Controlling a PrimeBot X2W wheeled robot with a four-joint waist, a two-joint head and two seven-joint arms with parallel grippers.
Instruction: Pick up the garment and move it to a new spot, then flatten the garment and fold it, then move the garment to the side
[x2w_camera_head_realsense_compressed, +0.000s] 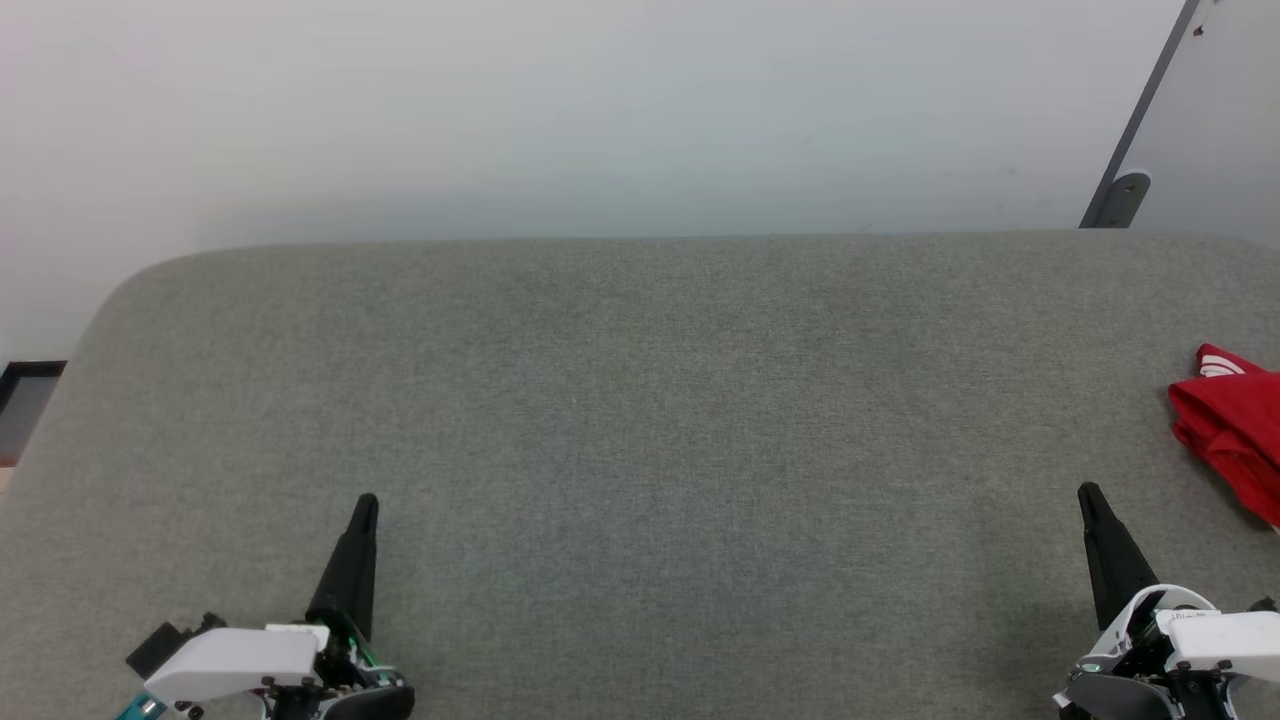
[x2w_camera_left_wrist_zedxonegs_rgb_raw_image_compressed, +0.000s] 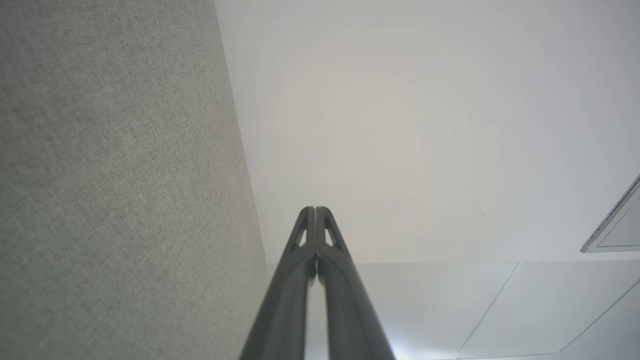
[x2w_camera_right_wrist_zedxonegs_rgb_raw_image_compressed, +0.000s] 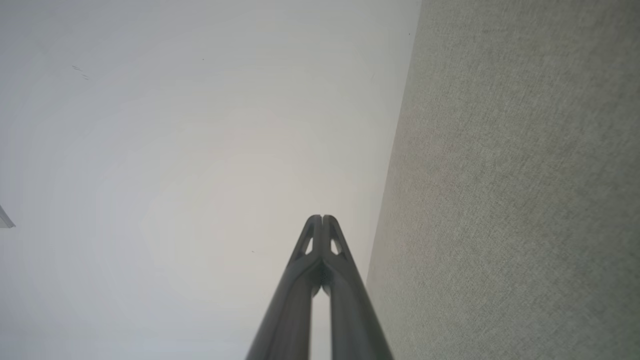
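Note:
The garment (x2w_camera_head_realsense_compressed: 1232, 430), red with a bit of white striped trim, lies bunched at the right edge of the grey fabric-covered table (x2w_camera_head_realsense_compressed: 640, 420) in the head view, partly cut off by the frame. My right gripper (x2w_camera_head_realsense_compressed: 1088, 493) rests shut at the lower right, a short way left of and nearer than the garment, touching nothing. My left gripper (x2w_camera_head_realsense_compressed: 366, 502) is shut at the lower left, far from the garment. In the left wrist view the left gripper (x2w_camera_left_wrist_zedxonegs_rgb_raw_image_compressed: 315, 209) has its tips pressed together; in the right wrist view the right gripper (x2w_camera_right_wrist_zedxonegs_rgb_raw_image_compressed: 322, 217) looks the same.
A pale wall rises behind the table's far edge. A grey slanted bar with a rounded foot (x2w_camera_head_realsense_compressed: 1120, 195) stands at the upper right. A dark strip of floor (x2w_camera_head_realsense_compressed: 25, 395) shows past the table's rounded left corner.

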